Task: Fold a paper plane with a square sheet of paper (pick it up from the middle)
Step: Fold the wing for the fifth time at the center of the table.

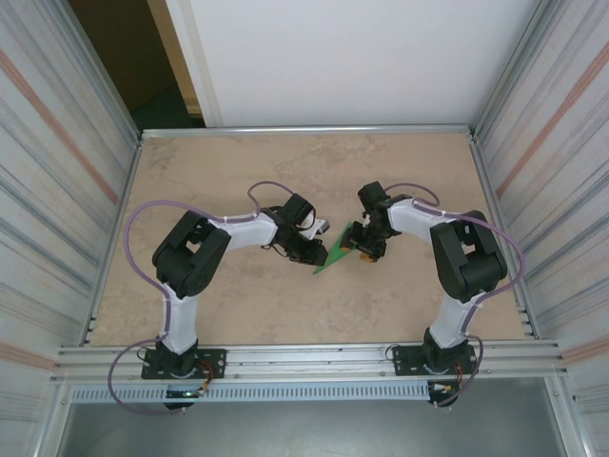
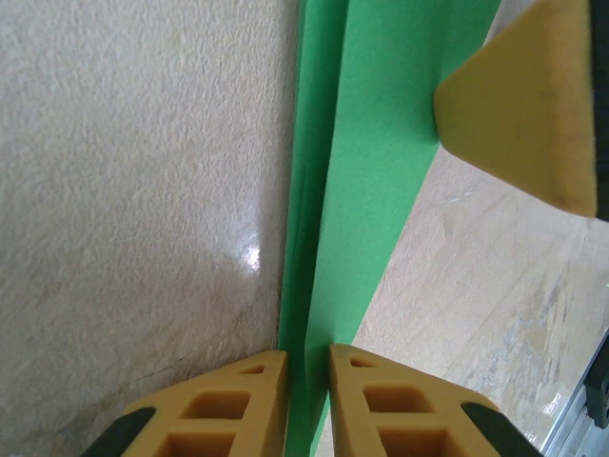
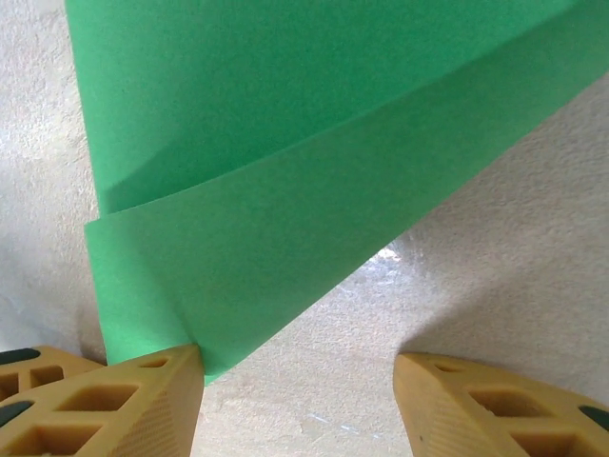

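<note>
The square sheet of paper (image 1: 333, 259) is bright green and folded into a narrow pointed shape between the two arms at the table's middle. My left gripper (image 1: 319, 250) is shut on it. In the left wrist view the folded layers of the paper (image 2: 371, 143) stand on edge, pinched between the yellow fingertips of that gripper (image 2: 307, 360). My right gripper (image 1: 361, 249) is at the paper's right end and open. In the right wrist view its left fingertip (image 3: 162, 381) touches the low corner of the paper (image 3: 285, 190), and the right fingertip (image 3: 447, 386) stands well apart over bare table.
The beige table (image 1: 238, 162) is walled by ribbed panels left and right, with a metal rail (image 1: 304, 357) along the near edge. One finger of the right gripper (image 2: 523, 105) shows close to the paper in the left wrist view.
</note>
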Controlling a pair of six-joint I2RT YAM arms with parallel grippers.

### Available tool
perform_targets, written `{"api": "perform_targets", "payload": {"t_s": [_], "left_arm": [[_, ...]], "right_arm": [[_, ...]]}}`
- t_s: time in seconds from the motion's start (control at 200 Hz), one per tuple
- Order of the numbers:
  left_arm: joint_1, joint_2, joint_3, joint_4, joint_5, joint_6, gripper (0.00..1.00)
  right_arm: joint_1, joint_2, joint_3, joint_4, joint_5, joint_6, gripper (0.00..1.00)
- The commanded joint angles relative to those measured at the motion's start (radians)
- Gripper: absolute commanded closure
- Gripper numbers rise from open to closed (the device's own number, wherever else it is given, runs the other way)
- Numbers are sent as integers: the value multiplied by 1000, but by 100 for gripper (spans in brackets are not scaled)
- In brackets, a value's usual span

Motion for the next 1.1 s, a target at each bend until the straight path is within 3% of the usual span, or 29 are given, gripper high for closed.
{"api": "perform_targets", "payload": {"t_s": [0.0, 0.757, 1.092], "left_arm": [[-6, 59, -7, -71, -70, -4, 80], [-6, 1, 28, -102, -87, -7, 79], [11, -164, -21, -65, -120, -50, 67]], "right_arm": [[31, 177, -66, 116, 140, 14, 43], [51, 260, -30, 96, 157, 12, 41], [51, 265, -25, 94, 157, 16, 39]]}}
